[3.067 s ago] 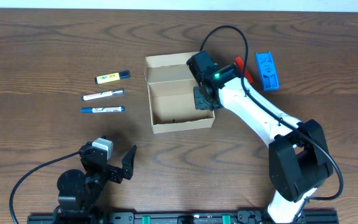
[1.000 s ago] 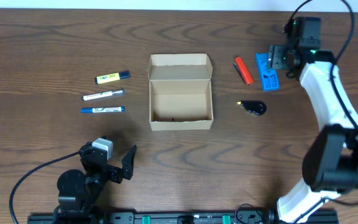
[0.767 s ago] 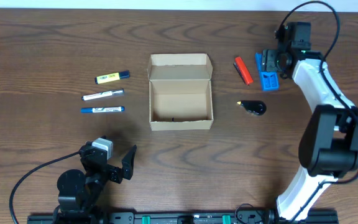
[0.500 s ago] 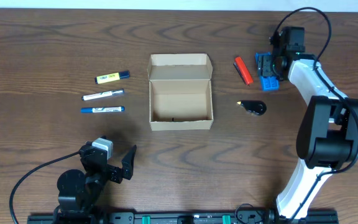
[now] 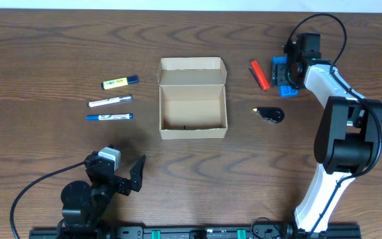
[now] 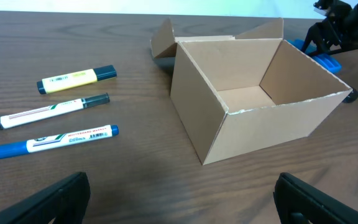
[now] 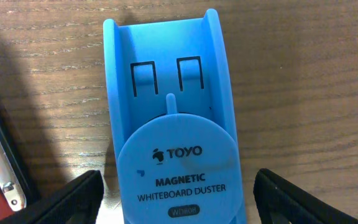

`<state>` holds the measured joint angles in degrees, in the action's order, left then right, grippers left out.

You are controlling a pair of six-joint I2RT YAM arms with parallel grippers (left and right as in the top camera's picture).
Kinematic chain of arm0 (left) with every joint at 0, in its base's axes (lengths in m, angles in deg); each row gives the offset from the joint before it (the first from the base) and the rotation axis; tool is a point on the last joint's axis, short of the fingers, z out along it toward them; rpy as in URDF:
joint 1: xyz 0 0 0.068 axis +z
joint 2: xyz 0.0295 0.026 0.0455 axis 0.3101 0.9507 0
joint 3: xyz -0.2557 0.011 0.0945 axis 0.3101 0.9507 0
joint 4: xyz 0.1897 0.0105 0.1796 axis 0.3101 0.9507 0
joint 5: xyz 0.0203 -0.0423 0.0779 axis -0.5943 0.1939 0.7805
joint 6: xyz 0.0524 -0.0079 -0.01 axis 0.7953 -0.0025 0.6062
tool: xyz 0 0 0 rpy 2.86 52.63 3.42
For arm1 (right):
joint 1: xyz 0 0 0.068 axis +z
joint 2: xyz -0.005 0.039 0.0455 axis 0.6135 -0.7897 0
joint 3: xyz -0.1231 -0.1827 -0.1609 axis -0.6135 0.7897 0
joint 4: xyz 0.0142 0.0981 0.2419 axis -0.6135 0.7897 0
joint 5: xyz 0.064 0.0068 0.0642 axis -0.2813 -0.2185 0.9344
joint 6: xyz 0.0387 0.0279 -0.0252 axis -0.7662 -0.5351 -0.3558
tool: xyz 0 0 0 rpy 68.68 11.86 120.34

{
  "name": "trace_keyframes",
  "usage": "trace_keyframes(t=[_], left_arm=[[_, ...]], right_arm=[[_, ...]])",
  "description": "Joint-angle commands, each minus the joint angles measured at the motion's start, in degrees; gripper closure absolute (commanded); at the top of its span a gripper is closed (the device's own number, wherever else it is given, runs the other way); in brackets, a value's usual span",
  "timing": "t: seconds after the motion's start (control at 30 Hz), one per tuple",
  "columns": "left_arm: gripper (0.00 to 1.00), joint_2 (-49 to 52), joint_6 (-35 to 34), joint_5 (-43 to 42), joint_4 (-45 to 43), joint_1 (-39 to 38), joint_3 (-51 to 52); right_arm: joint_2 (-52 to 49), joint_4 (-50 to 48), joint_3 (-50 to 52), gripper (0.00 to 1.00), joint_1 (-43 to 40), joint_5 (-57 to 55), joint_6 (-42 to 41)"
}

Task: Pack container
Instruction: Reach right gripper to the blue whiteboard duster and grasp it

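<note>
Right claw [image 7: 179, 202] is spread wide over the blue whiteboard duster [image 7: 169, 93], a finger on either side, not gripping anything. A red pen-ish thing [image 5: 259, 75] lies just left of the duster. The container [image 5: 193, 109] sits in the middle of the table [image 5: 45, 40], lid flipped back, well apart from that claw. Three markers [image 5: 109, 101] lie to its left. Left claw [image 6: 180, 202] is wide open too, holding nothing.

overhead looks straight down; left wrist low, sharing container [image 6: 266, 130]; right wrist close above duster [image 7: 173, 137].
</note>
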<state>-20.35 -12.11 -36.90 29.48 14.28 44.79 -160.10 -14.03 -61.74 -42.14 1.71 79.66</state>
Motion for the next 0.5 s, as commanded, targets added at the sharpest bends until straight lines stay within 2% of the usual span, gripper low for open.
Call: trace_keyframes(t=[0.0,0.27,0.47], left_arm=[[0.05,-0.4,0.1,-0.8,0.0,0.3,1.2],[0.05,-0.4,0.1,-0.8,0.0,0.3,1.2],[0.05,-0.4,0.1,-0.8,0.0,0.3,1.2]], right_arm=[[-1.3,-0.2,0.3,0.20,-1.0,0.5,0.5],[-3.2,0.1,0.3,0.20,-1.0,1.5,0.5],[-3.2,0.2,0.3,0.32,-1.0,1.5,0.4]])
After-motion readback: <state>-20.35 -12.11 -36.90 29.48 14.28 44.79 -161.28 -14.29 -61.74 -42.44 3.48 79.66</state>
